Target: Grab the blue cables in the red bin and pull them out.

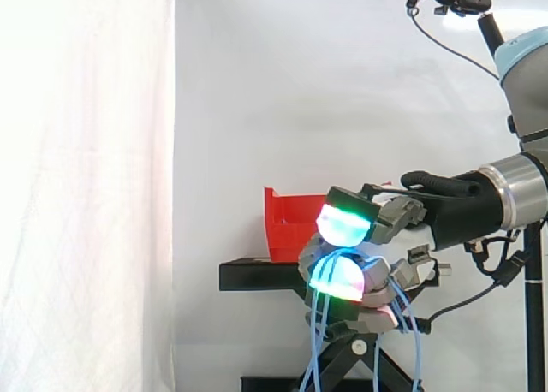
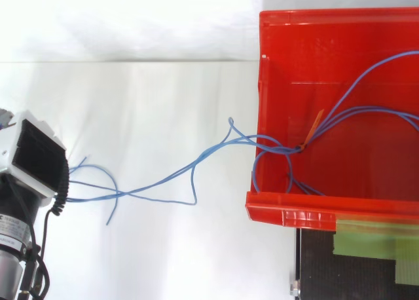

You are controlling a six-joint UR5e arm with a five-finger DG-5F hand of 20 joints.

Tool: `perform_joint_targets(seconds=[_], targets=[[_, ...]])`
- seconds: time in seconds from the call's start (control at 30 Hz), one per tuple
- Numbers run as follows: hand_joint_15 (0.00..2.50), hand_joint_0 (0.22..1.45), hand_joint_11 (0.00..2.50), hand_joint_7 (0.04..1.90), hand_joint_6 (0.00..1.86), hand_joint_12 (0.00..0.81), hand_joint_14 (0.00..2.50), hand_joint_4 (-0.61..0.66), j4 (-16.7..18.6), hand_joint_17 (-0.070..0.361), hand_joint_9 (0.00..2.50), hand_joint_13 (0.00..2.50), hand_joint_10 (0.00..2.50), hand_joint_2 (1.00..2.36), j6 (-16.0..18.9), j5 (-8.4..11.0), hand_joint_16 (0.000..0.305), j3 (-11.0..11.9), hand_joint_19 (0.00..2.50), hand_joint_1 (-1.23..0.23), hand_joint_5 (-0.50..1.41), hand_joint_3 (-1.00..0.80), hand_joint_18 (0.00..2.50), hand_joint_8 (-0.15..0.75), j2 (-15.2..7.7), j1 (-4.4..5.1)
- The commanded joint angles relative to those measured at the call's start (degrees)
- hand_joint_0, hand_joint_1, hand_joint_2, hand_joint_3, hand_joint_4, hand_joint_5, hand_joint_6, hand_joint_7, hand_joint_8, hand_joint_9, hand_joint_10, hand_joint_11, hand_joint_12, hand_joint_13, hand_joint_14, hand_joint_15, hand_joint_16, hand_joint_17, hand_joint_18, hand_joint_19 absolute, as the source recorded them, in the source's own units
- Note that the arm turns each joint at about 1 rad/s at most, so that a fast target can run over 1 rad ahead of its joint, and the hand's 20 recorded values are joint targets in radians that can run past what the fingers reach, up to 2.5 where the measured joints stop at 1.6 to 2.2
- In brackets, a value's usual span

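The red bin point(image 2: 327, 31) sits at the right of the top view, on a black stand point(image 1: 257, 276). Several thin blue cables point(image 2: 196, 169) run from inside the bin, over its left wall, and across the white floor to my hand point(image 2: 36, 157) at the left edge. An orange tie point(image 2: 313, 126) binds them inside the bin. In the side view my hand point(image 1: 385, 221) is in front of the bin, higher than the stand top. Its fingers are curled round the blue cables point(image 1: 321, 341), whose loops hang down below the glowing pads.
Green tape point(image 2: 366, 238) lies on the black stand just below the bin's front lip. A white curtain hangs behind the work. A small camera on a black arm point(image 1: 462, 0) stands at the upper right of the side view.
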Motion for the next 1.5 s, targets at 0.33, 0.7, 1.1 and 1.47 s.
perform_joint_targets(seconds=[0.33,0.7,1.1,1.47], targets=[[1.49,0.83,1.81,0.71,0.49,0.325,0.91,0.20,-0.09,0.100,1.22,1.26,0.32,1.00,0.01,-0.06,0.044,-0.01,1.22,-0.79,0.79,-1.00,0.97,0.237,0.01,0.00],[1.51,0.87,1.82,0.71,0.49,0.315,0.89,0.20,-0.09,0.099,1.23,1.27,0.31,1.00,0.01,-0.14,0.044,-0.01,1.21,-0.84,0.79,-1.00,0.97,0.232,0.01,0.00],[1.52,0.89,1.83,0.68,0.55,0.323,0.88,0.18,-0.09,0.098,1.19,1.27,0.37,1.00,0.18,-0.14,0.043,-0.01,1.22,-0.87,0.73,-0.99,0.97,0.229,0.01,0.00],[1.50,0.89,1.56,0.67,0.57,0.325,0.91,0.18,-0.09,0.098,1.01,1.26,1.52,1.00,0.18,-0.14,0.044,0.07,1.21,-0.89,0.73,-1.00,0.98,0.237,0.01,0.00]])
